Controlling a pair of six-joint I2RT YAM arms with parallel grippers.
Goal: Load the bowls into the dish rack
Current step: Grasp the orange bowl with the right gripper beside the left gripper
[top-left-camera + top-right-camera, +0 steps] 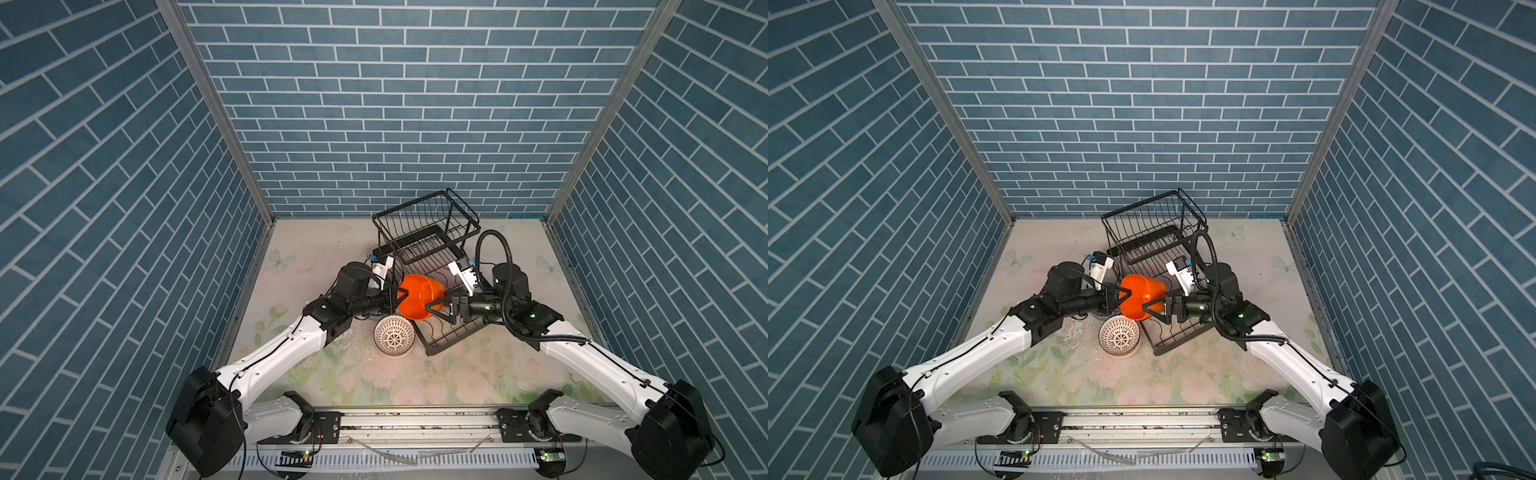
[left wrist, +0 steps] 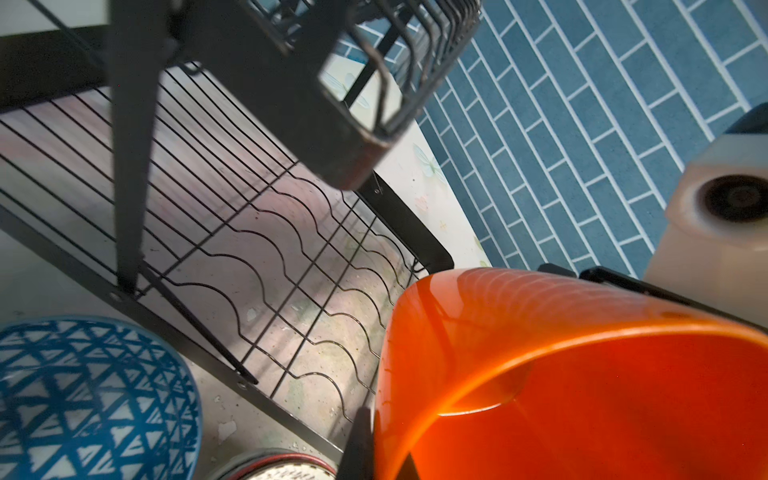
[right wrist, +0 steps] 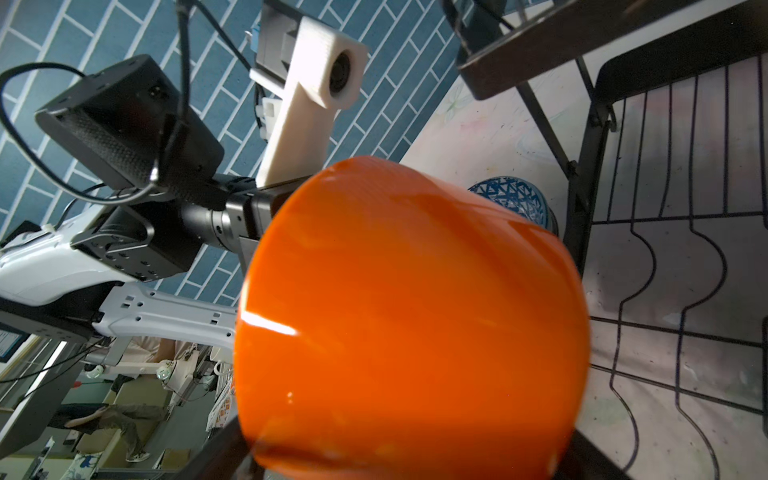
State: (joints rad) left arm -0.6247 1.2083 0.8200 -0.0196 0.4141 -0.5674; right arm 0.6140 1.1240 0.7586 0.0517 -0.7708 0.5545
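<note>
A plain orange bowl (image 1: 419, 295) (image 1: 1140, 295) hangs tilted on its side over the near end of the black wire dish rack (image 1: 424, 232) (image 1: 1154, 232). My left gripper (image 1: 401, 296) (image 1: 1124, 296) is shut on its rim, one finger inside and one outside, as the left wrist view shows (image 2: 382, 457). My right gripper (image 1: 440, 313) (image 1: 1156, 311) stands open on the bowl's opposite side, jaws straddling its lower wall. The orange bowl (image 3: 415, 311) fills the right wrist view. A white bowl with a brown lattice pattern (image 1: 394, 334) sits upright on the table beside the rack's near corner.
A blue lattice-patterned bowl (image 2: 83, 395) (image 3: 511, 199) sits on the table left of the rack, under my left arm. The rack's lower tray (image 2: 270, 249) with wavy dividers holds nothing, and its raised basket stands at the far end.
</note>
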